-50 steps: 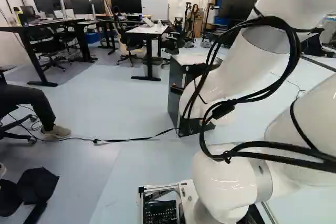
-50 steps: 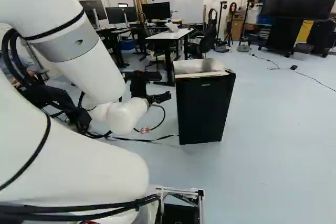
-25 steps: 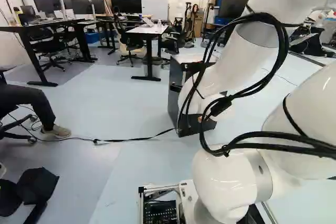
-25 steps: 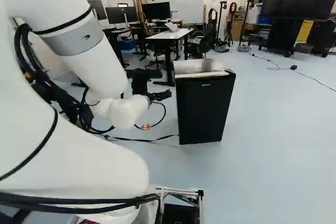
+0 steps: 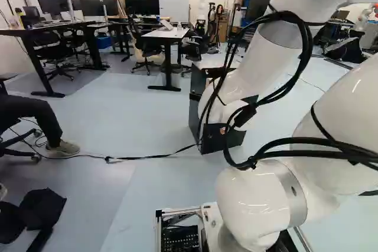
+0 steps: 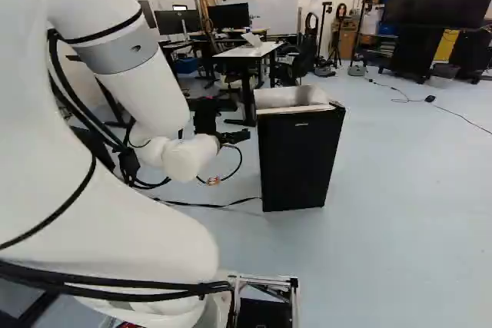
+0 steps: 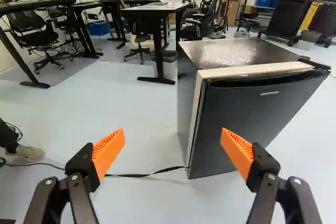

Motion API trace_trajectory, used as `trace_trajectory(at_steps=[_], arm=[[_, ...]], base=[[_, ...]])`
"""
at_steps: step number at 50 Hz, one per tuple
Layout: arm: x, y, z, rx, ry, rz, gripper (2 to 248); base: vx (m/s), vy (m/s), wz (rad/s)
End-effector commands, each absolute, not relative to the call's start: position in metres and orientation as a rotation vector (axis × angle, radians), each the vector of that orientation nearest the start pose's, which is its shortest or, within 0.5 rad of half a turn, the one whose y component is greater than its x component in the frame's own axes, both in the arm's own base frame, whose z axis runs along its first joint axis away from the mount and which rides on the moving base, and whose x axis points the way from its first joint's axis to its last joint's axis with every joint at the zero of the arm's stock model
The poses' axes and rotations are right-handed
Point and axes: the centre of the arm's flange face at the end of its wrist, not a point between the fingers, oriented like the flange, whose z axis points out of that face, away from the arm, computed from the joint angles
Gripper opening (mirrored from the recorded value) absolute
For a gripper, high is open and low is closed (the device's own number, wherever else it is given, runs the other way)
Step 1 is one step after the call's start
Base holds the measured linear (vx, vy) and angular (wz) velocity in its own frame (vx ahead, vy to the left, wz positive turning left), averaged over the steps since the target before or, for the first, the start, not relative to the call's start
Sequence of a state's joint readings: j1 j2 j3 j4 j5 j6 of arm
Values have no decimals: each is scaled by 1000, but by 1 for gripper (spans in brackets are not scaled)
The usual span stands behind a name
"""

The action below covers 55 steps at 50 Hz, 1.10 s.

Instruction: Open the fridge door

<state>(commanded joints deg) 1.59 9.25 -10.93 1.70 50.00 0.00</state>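
"Where's the fridge from where you are?"

"Standing on the smooth, pale floor (image 6: 400,190), just right of the middle in the right base view. A squat, boxy mini fridge (image 6: 300,98), with a flat, speckled, shiny top."

"And the door (image 7: 252,119)?"

"Closed. It's a flat, dark slab with a long slot under its top edge, a cream-coloured strip running along the top and down one side, and a black hinge (image 7: 315,64) at an upper corner."

"How's the pincer (image 6: 237,137) looking?"

"Open, I'd say. In the wrist view its two fingers stand wide apart, with wedge-shaped orange pads (image 7: 108,153), all fine ridges. The fridge is ahead of them, mostly past one finger, and the pincer's apart from the door."

"That arm (image 6: 146,97) is all glossy white tubes."

"Rounded ones, with a dull grey band and loops of black cable (image 5: 304,45). There's a thin, flat black cord (image 7: 131,175) on the floor too, reaching the fridge's foot."
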Motion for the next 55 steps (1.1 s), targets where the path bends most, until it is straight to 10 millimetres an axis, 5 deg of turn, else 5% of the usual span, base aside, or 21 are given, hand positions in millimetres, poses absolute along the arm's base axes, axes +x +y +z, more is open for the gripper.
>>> trace_trajectory(at_steps=[55], arm=[[326, 44, 371, -2542, 110, -1766, 247]], base=[[0, 0, 0]])
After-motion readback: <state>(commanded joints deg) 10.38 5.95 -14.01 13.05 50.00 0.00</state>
